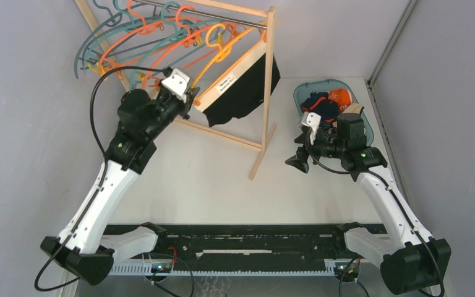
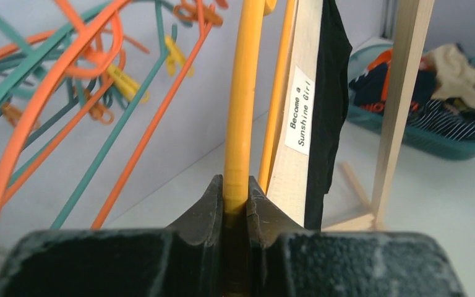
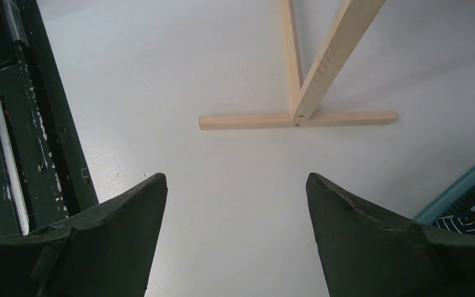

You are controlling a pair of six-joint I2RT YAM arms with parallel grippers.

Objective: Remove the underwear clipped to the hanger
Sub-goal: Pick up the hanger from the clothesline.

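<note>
1. Left gripper (image 2: 235,189): jaws pinched tight on the yellow hanger (image 2: 242,105), so that arm's busy.
2. Black underwear (image 2: 329,86) hangs just right of it, with the white waistband running along the hanger.
3. Right gripper (image 3: 235,179): spread wide and empty, down by the basket (image 1: 302,93). It's farther off, but I'd guess it does the pulling.

Lower end of the yellow hanger (image 2: 237,111) was hidden within the left claw (image 2: 235,184), basket (image 2: 451,148) cropped at 3 o'clock.
</note>
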